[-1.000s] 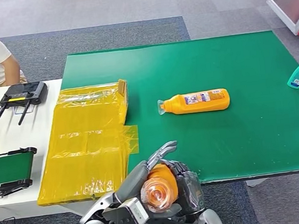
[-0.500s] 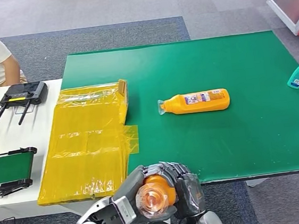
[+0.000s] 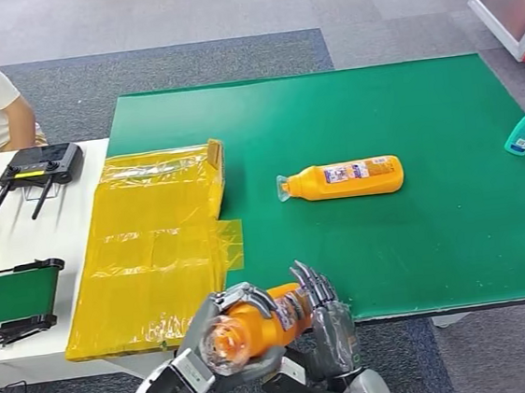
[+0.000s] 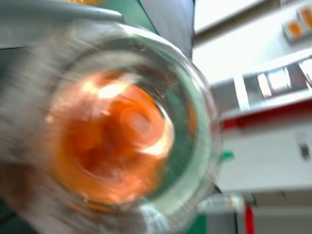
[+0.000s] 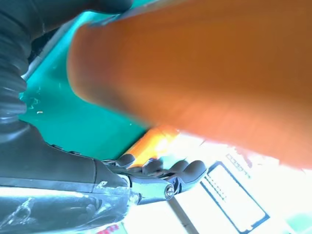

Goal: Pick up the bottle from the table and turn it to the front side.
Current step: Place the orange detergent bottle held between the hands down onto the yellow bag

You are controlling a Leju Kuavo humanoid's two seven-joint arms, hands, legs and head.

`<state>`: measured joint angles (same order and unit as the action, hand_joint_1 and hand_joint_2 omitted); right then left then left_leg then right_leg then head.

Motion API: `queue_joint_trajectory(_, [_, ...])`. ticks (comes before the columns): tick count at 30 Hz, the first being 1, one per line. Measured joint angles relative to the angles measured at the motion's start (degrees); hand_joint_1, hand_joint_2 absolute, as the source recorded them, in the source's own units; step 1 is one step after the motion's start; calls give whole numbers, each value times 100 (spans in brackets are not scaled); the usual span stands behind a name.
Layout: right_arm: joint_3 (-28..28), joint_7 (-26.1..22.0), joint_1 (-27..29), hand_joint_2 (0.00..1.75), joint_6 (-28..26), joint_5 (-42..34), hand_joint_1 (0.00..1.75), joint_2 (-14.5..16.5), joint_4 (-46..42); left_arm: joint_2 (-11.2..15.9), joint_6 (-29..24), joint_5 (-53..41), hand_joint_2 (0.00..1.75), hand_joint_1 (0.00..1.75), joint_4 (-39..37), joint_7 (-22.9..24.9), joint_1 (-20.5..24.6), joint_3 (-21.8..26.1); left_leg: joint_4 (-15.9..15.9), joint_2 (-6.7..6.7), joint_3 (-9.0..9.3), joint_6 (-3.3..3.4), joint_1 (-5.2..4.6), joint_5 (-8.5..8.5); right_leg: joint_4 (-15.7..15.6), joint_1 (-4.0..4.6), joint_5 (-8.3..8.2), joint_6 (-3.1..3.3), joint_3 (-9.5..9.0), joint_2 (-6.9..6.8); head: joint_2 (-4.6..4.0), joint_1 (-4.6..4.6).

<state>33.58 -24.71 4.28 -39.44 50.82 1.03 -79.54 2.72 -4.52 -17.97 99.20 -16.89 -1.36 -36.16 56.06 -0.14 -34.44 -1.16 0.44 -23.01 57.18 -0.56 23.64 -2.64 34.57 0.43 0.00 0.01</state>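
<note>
— Bottle check: where is the orange bottle [image 3: 259,324] right now?

— Off the table, held low at the near edge of the green mat [image 3: 377,100], lying roughly level with its clear cap end toward the camera. The left hand [image 3: 234,326] has its fingers curled over the neck end and grips it. The right hand [image 3: 322,317] sits at the far end with its fingers standing up and spread against the bottle; whether it truly holds or only steadies, I cannot tell.

— How do you expect it to handle?

— Smooth plastic, probably slick, and rigid enough not to buckle under the fingers. It looks full of orange liquid (so likely some weight, and it may slosh as it rolls). The round body will want to spin in a loose grip.

— Best place to hold?

— Around the straight body near the middle, not the tapered neck, where fingers could slide toward the cap.

— Anything else nearby?

— A second orange bottle [image 3: 342,179] lies on its side mid-mat, well apart, and yellow plastic bags [image 3: 152,255] lie to the left.
</note>
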Motion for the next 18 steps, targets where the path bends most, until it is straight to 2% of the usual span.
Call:
queue_joint_trajectory(5, [-23, 132, 36, 175, -1, -24, 0, -1, -302, -21, -489, -724, 175, 175, 236, 190, -390, 718, 0, 2, 0, -1, 1, 1, 0, 2, 1, 1, 3, 0, 0, 0])
queue_joint_trajectory(13, [-159, 214, 222, 175, -1, -123, 0, -9, -662, -50, -1198, -2093, 175, 175, 500, 646, -579, 1645, 0, 2, 1, -3, 2, 3, 0, 2, 0, 2, 1, 0, 0, 1])
queue_joint_trajectory(18, [-227, 273, 306, 175, -1, -152, 0, -13, -869, -83, -1716, -3621, 175, 175, 584, 1067, -618, 2085, 0, 2, 0, -3, 2, 3, 0, 2, 0, 2, 2, 0, 0, -1])
